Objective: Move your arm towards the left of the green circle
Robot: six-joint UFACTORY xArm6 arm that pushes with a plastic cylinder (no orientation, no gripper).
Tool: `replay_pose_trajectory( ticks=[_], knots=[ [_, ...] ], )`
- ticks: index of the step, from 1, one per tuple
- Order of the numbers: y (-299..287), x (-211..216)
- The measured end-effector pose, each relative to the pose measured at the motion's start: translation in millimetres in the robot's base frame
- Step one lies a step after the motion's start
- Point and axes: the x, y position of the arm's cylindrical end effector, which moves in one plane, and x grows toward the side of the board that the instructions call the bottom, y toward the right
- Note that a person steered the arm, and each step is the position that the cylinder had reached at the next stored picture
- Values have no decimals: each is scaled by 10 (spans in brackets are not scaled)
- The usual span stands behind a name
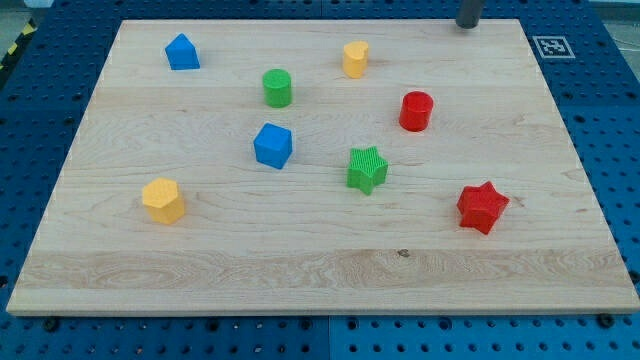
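The green circle (pixel 277 87) stands in the upper middle of the wooden board (pixel 320 270). My tip (pixel 467 25) is at the view's top right, at the board's far edge, well to the right of the green circle. A yellow block (pixel 355 59) and a red circle (pixel 415 110) lie between my tip and the green circle. Only the rod's lower end shows.
A blue block (pixel 182 52) sits at the upper left. A blue cube (pixel 272 145) is below the green circle. A green star (pixel 367 168), a red star (pixel 482 207) and a yellow hexagon (pixel 163 200) lie lower down. A marker tag (pixel 551 46) sits beyond the board's top right corner.
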Motion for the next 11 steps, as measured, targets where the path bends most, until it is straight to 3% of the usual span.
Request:
replay_pose_trajectory(
  ticks=[3,8,11],
  knots=[
    [-744,176],
    [-2455,191],
    [-2750,905]
  ],
)
